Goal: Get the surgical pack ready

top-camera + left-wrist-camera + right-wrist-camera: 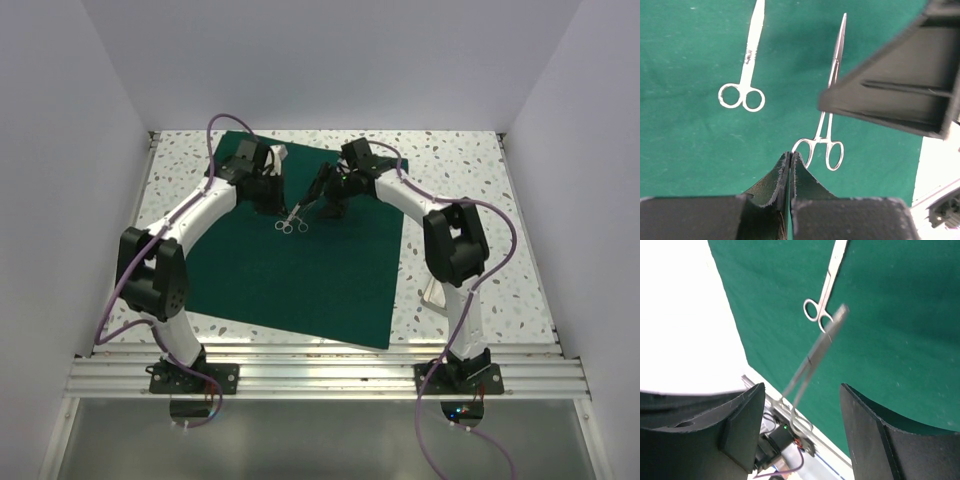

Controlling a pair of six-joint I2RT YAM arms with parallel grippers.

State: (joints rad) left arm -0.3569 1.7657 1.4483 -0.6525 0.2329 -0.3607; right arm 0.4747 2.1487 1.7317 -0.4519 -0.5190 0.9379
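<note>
Scissors [751,50] are seen on the green drape and a ring-handled clamp [836,55] held up above it, placed toward its far edge by the top view. The left gripper [790,156] is shown clenched at the clamp's ring only in its own view. The right gripper [801,387] is closing, the blurred clamp framed untouched between its jaws.

The top view looks down from above and behind the arm bases [195,378] over the whole table [470,170]. The wrist cameras peer closely past the left end effector [790,157] and right end effector [800,395] (steeply downward) at the green drape [290,270]; all three share the scissors [290,223].
</note>
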